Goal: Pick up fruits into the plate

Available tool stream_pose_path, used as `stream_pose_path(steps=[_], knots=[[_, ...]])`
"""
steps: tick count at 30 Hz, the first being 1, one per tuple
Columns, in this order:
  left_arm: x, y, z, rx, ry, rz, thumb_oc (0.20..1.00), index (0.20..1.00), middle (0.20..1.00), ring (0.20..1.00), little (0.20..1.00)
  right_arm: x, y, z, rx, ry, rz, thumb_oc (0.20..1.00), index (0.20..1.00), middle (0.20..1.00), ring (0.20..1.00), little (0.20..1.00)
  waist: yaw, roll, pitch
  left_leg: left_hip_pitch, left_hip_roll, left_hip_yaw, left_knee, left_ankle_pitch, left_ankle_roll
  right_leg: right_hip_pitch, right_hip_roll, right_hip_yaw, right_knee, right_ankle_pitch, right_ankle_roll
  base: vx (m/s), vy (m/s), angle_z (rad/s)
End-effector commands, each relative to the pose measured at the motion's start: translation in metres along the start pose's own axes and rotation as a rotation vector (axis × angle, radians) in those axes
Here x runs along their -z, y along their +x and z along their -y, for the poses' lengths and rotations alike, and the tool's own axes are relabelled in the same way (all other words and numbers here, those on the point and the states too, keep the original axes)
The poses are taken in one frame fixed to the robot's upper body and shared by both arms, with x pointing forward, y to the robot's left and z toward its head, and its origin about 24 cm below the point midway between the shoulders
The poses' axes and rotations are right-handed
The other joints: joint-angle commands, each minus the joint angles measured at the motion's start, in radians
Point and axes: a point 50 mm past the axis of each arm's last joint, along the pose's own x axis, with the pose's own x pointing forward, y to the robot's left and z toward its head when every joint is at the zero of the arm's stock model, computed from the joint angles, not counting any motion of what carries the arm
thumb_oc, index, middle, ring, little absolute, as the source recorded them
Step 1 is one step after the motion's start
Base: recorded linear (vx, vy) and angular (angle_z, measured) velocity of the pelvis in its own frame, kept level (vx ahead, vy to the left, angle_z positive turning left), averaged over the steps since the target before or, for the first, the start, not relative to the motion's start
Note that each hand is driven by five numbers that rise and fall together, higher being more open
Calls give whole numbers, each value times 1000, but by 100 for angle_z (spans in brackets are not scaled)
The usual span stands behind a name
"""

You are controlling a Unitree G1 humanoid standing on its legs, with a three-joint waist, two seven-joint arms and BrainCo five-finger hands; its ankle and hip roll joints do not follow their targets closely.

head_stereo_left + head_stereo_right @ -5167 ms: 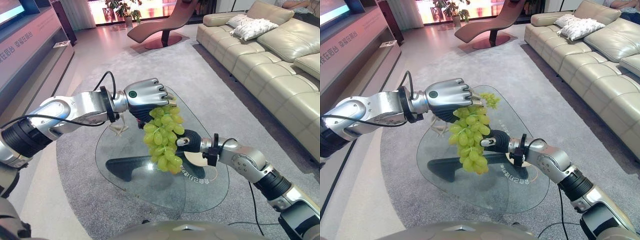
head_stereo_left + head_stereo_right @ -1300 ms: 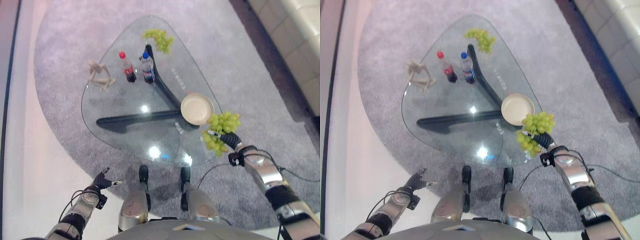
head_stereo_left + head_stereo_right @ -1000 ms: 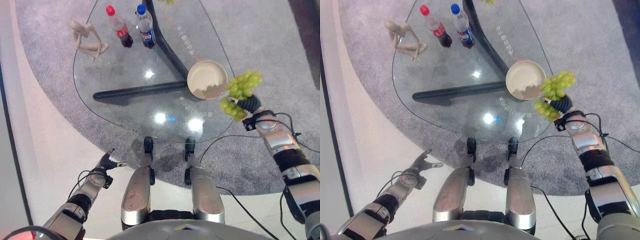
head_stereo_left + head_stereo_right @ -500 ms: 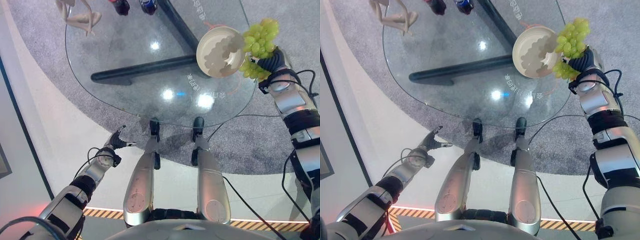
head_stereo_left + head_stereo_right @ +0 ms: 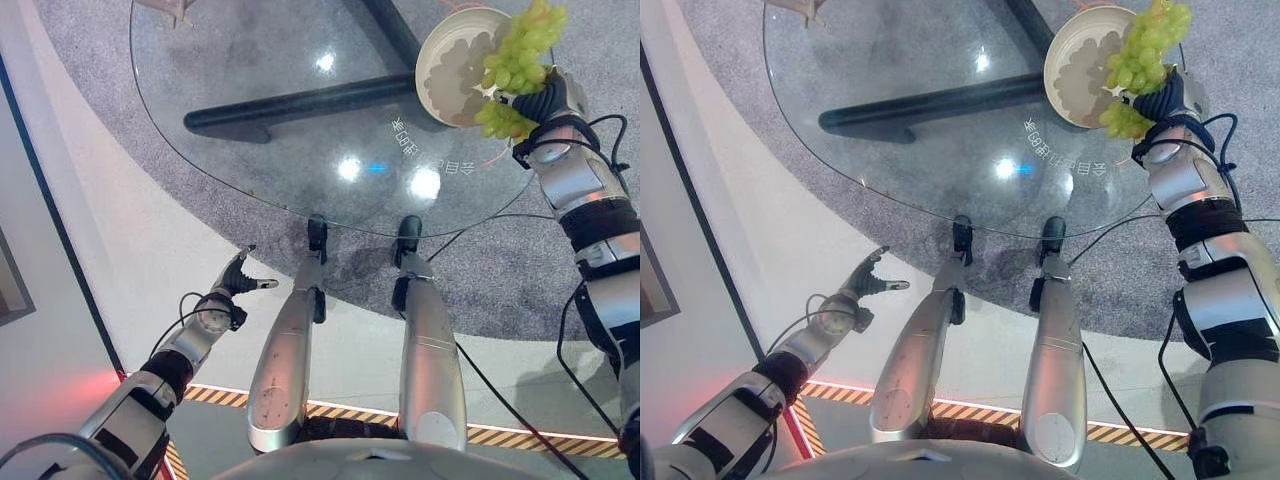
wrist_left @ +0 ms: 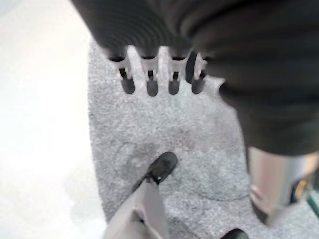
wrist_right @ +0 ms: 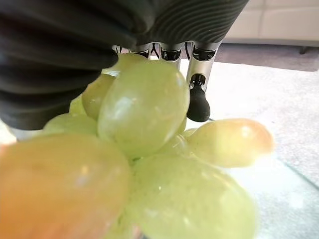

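The right hand (image 5: 545,100) holds a bunch of green grapes (image 5: 520,62), fingers curled round it, at the right edge of the glass table (image 5: 260,160). The bunch overlaps the right rim of the cream plate (image 5: 445,70) and appears to hang just above it, not yet released, presumably so it drops inside. The left hand (image 5: 232,285) hangs low beside the body, fingers straight and holding nothing; it appears idle, clear of the table.
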Motion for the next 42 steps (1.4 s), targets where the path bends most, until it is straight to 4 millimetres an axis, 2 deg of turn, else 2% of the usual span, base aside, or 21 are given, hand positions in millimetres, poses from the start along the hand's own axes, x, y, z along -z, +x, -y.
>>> stream_pose_path(steps=[1,16,18,19,34,42], knots=[[6,-9,20,37,-28,-10,1000,1000,1000,1000,1000,-19,4,28,149,-87,85,200,200,200,200,200,1,68,-41,-41,-69,-34,170,-174,29,45,66,-77,-42,-48,-11,11,26,5],[9,-12,27,54,-40,-14,1000,1000,1000,1000,1000,-28,7,35,264,-149,50,200,200,200,200,200,25,73,-41,-57,-75,-40,173,-171,35,27,63,-91,-29,-45,-9,7,17,6],[9,-12,28,56,-44,-15,1000,1000,1000,1000,1000,-29,7,36,282,-173,40,420,420,420,420,420,28,73,-41,-58,-76,-41,175,-171,36,27,62,-92,-28,-45,-9,8,16,0],[9,-12,28,56,-46,-14,1000,1000,1000,1000,1000,-28,7,35,287,-181,33,1000,1000,1000,1000,1000,30,74,-41,-59,-76,-41,176,-171,36,26,62,-93,-26,-45,-9,0,0,0],[9,-13,28,57,-48,-17,1000,1000,1000,1000,1000,-29,6,29,279,-170,22,1000,1000,1000,1000,1000,33,67,-41,-53,-78,-41,173,-171,41,31,64,-98,-27,-43,-10,0,0,0],[11,-12,28,56,-52,-28,1000,1000,1000,1000,1000,-28,1,16,243,-89,43,1000,1000,1000,1000,1000,24,50,-41,-16,-75,-37,160,-175,45,64,69,-92,-43,-37,-10,-1,5,0]])
